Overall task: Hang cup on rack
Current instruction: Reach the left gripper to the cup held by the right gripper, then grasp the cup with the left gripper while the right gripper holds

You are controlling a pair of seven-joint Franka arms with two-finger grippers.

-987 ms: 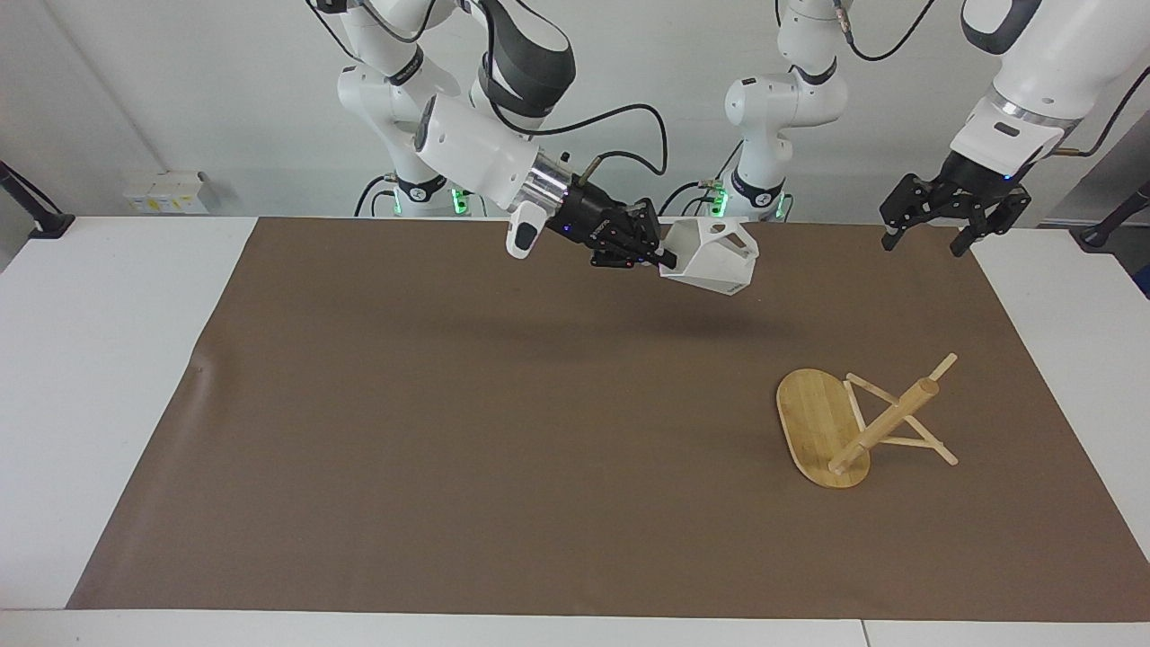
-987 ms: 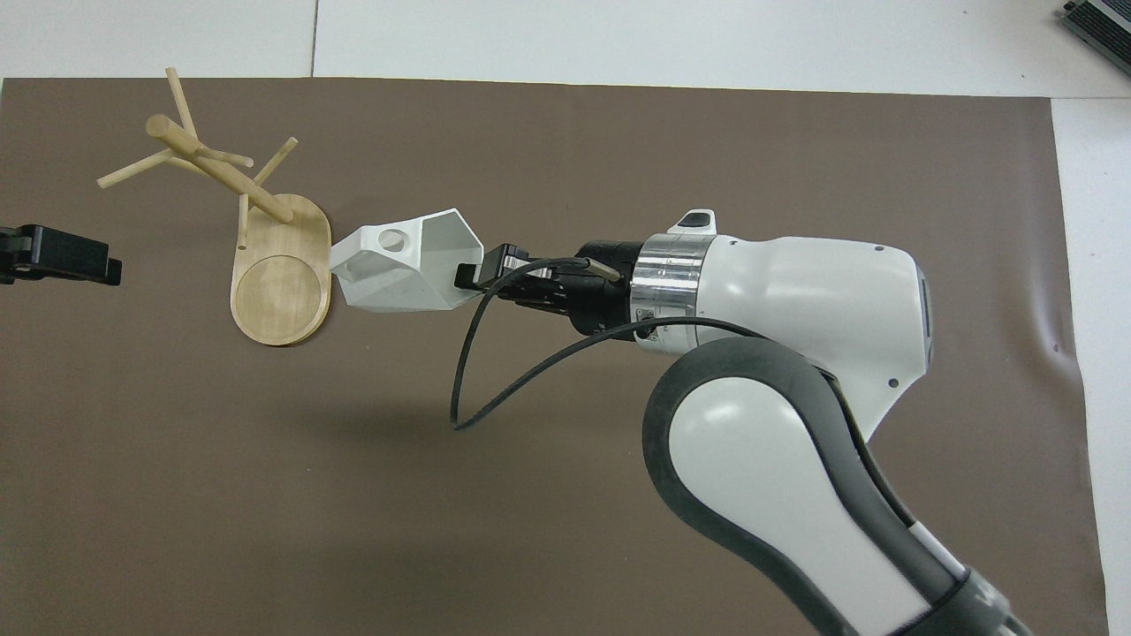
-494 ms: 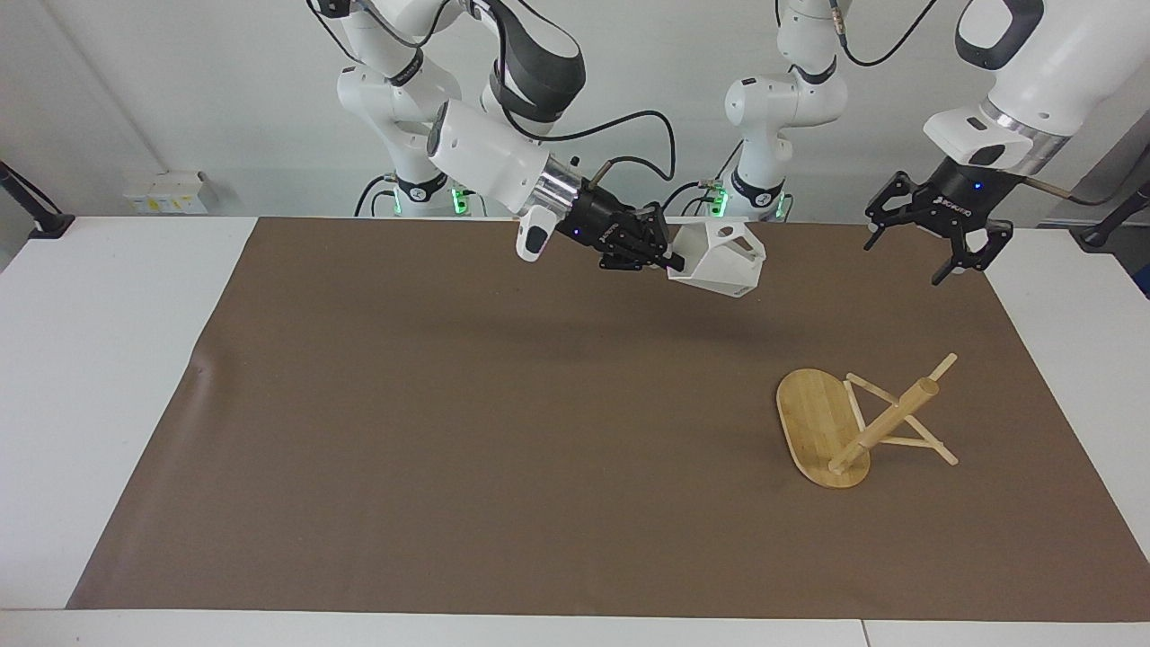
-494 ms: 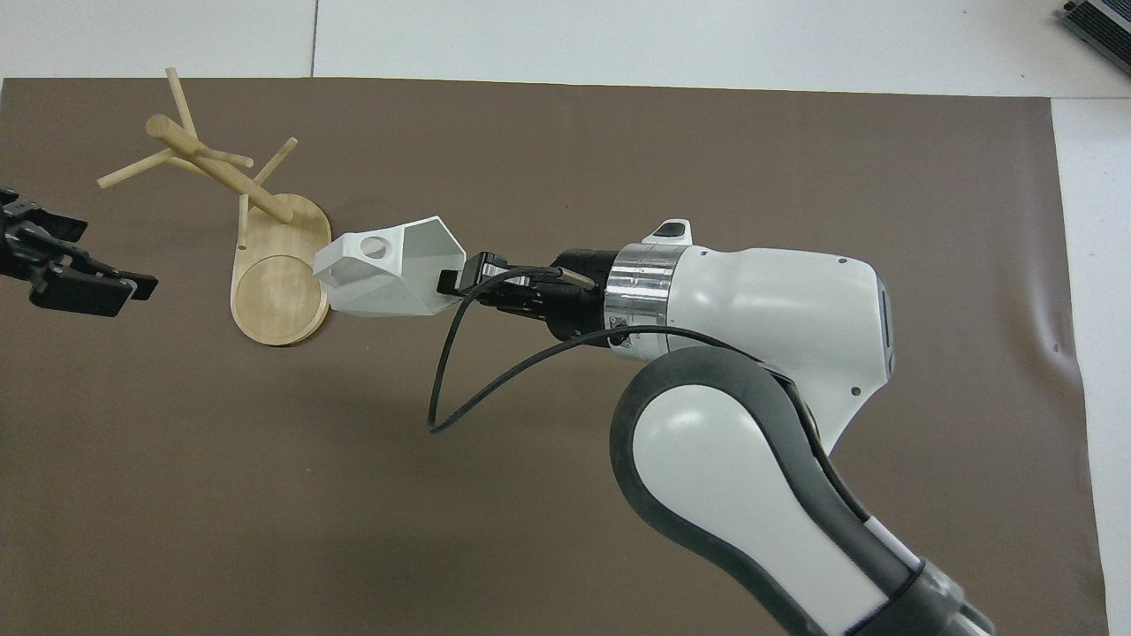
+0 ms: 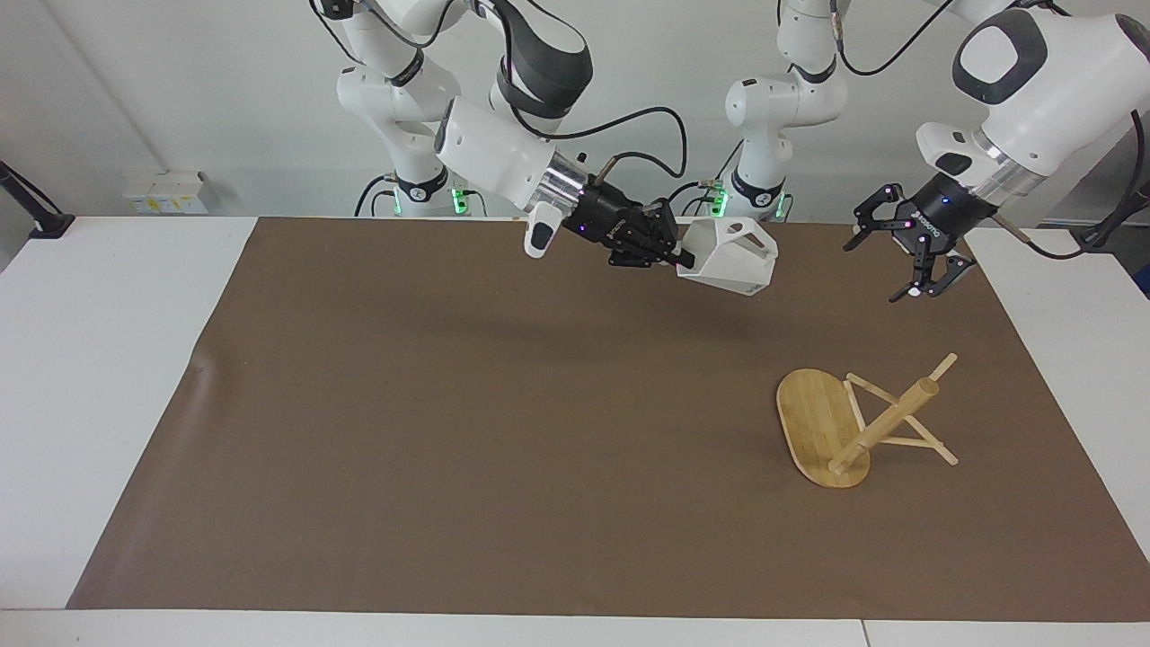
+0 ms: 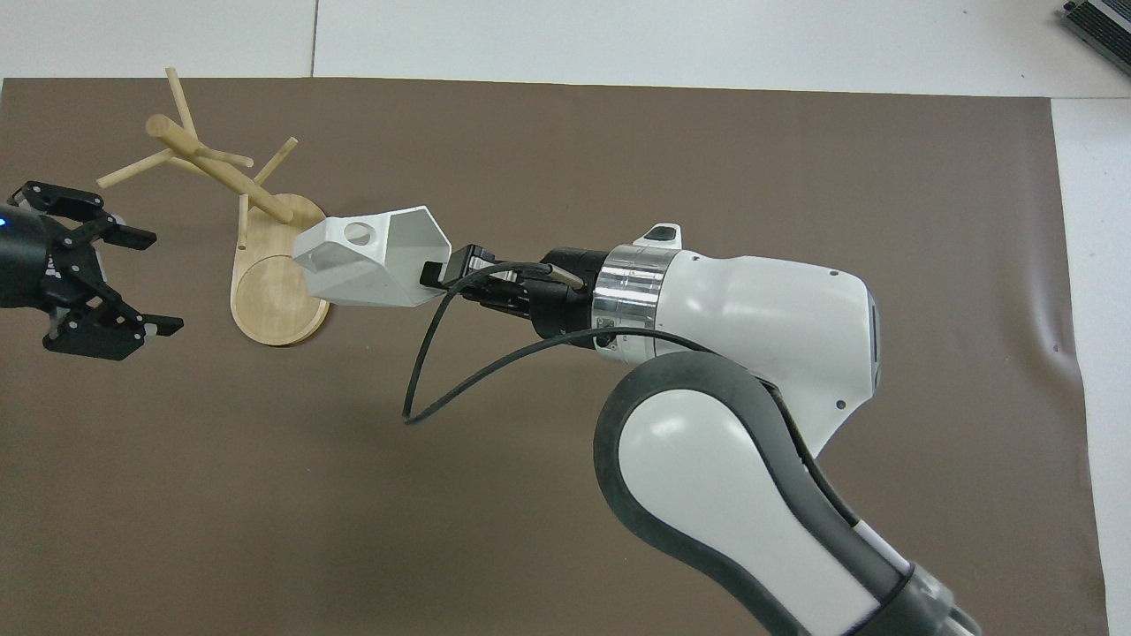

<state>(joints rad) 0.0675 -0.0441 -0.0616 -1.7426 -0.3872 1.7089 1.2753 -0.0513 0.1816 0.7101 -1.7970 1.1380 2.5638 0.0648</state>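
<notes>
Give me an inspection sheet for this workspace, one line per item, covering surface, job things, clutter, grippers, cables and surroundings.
Surface: brown mat on a white table.
Cup: white, held in the air, tipped sideways.
Rack: bamboo, standing upright on the mat, toward the left arm's end.
Clutter: nothing seen.
Right gripper: shut on the cup's rim, above the mat.
Left gripper: open, empty, over the mat.
Cables: black cable looping off the right arm's wrist.
Surroundings: white wall.
</notes>
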